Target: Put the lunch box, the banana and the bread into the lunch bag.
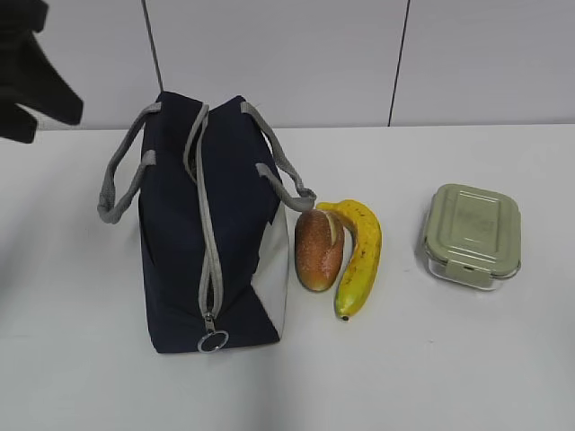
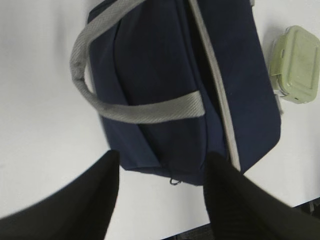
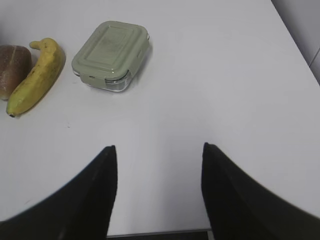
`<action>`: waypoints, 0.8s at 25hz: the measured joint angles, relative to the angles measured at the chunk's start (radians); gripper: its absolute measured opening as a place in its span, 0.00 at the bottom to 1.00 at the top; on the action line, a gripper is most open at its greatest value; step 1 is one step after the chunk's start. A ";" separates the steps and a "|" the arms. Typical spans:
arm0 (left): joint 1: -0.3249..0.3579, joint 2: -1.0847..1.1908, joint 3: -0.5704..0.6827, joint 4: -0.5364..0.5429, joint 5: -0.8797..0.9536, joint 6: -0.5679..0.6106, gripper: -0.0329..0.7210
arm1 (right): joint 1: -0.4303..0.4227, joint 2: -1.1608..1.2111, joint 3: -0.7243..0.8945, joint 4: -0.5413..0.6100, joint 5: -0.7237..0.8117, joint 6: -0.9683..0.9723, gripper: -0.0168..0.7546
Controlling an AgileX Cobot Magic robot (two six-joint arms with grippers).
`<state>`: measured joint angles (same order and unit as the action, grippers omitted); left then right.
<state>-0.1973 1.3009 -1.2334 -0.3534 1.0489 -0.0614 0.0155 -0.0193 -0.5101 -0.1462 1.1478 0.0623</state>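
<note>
The navy lunch bag (image 1: pixel 207 233) stands left of centre, its grey zipper (image 1: pixel 209 242) open down to the ring pull (image 1: pixel 213 341). Right of it lie the brown bread (image 1: pixel 319 250) and the yellow banana (image 1: pixel 359 256), touching each other. The lunch box (image 1: pixel 472 235) with its green lid sits further right. My left gripper (image 2: pixel 162 155) hangs open above the near end of the lunch bag (image 2: pixel 165 75), nothing between its fingers. My right gripper (image 3: pixel 159 147) is open over bare table, well short of the lunch box (image 3: pixel 111 55), the banana (image 3: pixel 36 75) and the bread (image 3: pixel 11 67).
A dark part of the left arm (image 1: pixel 36 63) fills the top left corner of the exterior view. The bag's grey handles (image 1: pixel 121 184) droop to both sides. The white table (image 1: pixel 431 359) meets a pale wall behind, and its near edge (image 3: pixel 160 233) shows under the right gripper.
</note>
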 joint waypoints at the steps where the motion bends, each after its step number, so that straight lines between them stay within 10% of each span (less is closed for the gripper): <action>1: -0.011 0.026 -0.029 0.000 0.000 0.000 0.56 | 0.000 0.000 0.000 0.000 0.000 0.000 0.54; 20: -0.086 0.454 -0.334 0.030 0.030 -0.027 0.57 | 0.000 0.000 0.000 0.000 0.000 0.000 0.54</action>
<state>-0.2835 1.7553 -1.5675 -0.3238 1.0792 -0.0884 0.0155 -0.0193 -0.5101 -0.1462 1.1478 0.0623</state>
